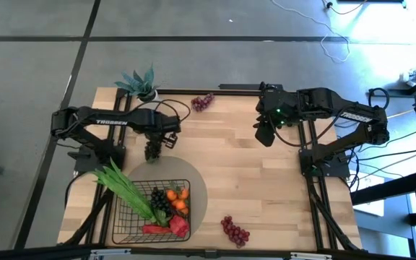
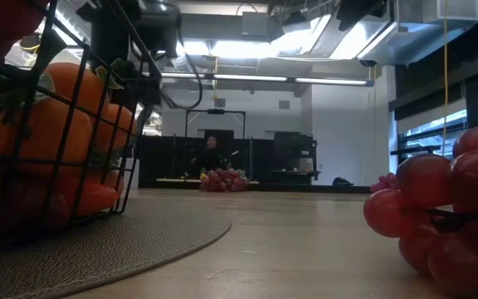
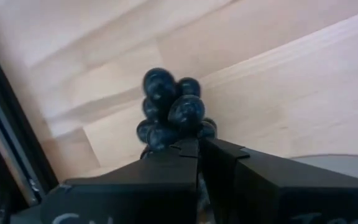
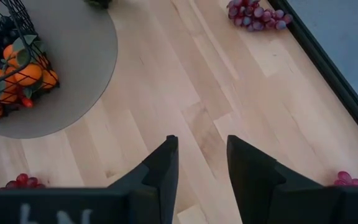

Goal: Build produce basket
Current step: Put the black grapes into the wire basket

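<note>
My left gripper (image 1: 152, 144) points steeply down just beyond the far edge of the grey round mat (image 1: 193, 180), shut on a dark grape bunch (image 3: 169, 112). The wire-mesh basket (image 1: 125, 217) stands on the mat and holds green onion leaves (image 1: 125, 186), dark grapes, tangerines (image 1: 180, 198) and red peppers (image 1: 170, 227). A red grape bunch (image 1: 235, 231) lies near the table's near edge. A purple bunch (image 1: 202, 102) lies at the far edge. My right gripper (image 4: 201, 155) hangs open, high over bare wood on the right. My left gripper has its shut fingertips (image 3: 188, 152) on the upper end of the dark grape bunch (image 3: 166, 138), coming from above. The fingers themselves hide the exact spot. The bunch juts out past the tips and hangs under them, over the wood beside the mat.
A potted teal-leaved plant (image 1: 139, 83) stands at the far left corner. Bare wood fills the table's middle (image 1: 251, 180). In the low view a person (image 2: 212, 154) shows far behind the table.
</note>
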Robot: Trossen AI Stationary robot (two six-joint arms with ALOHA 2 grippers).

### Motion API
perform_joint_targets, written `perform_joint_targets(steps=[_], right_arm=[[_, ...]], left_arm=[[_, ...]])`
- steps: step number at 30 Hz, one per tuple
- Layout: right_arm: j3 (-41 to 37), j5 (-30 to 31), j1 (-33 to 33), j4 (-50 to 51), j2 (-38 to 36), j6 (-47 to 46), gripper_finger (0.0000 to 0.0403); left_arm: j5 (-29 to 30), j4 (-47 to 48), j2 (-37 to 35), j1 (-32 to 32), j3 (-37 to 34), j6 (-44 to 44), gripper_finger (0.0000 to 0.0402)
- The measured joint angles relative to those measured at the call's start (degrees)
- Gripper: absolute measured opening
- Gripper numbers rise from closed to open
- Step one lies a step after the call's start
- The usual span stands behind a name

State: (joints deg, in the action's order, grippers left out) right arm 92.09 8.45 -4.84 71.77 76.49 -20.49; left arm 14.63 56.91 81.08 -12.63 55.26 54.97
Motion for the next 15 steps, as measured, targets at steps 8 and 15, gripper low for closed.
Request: perform_joint_targets(steps=[8,15], right_arm=[[0.0,0.0,0.0,0.0,0.0,1.4,0.0121],[0.0,0.0,0.0,0.1,0.0,1.5,0.0121]], left_arm=[[1.2,6.7,0.0,5.5,8.9,-5.4,0.0000],[2.6,12.8,0.0,12.6,16.7,-4.0,0.0000]])
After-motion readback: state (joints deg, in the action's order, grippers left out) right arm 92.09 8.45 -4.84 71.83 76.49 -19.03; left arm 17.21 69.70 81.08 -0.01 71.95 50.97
